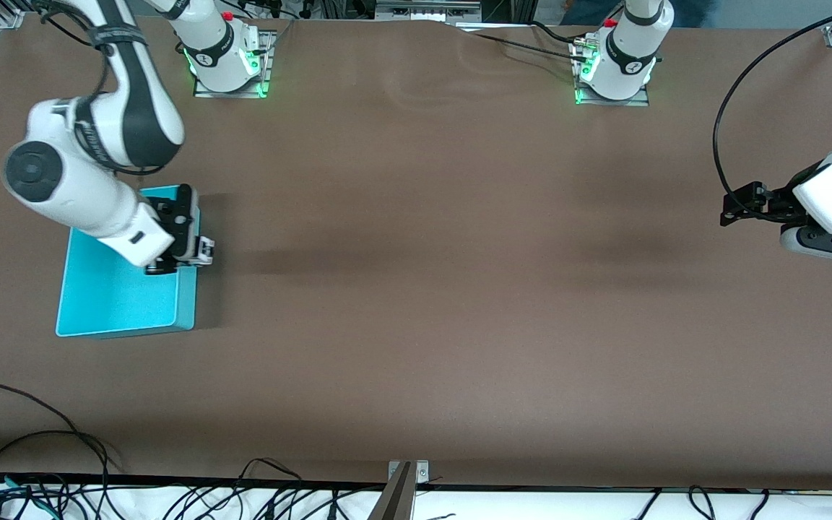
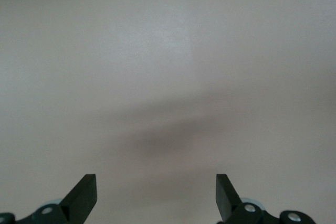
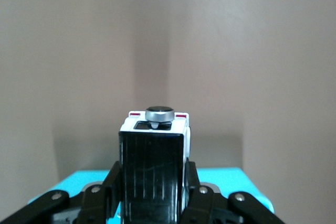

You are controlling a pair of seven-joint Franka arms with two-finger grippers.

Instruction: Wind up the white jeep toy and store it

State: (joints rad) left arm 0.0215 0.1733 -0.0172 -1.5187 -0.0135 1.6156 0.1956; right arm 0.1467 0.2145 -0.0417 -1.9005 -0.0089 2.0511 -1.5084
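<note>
While clamped in the right gripper (image 1: pixel 196 254) over the cyan bin (image 1: pixel 109 296) rim at frame left, the white jeep toy (image 3: pixel 154 153) runs lengthwise straight out from the fingers, spare wheel outermost. Only the right wrist view shows that; the front view shows just a white bit. Bin floor showing looks bare. Left gripper (image 2: pixel 156 195) waits spread wide at frame right over the table (image 1: pixel 423 289).

text: none showing legibly | arm links (image 1: pixel 102 123): markings appearing but too small to read | toy, bin, table: no labels showing
</note>
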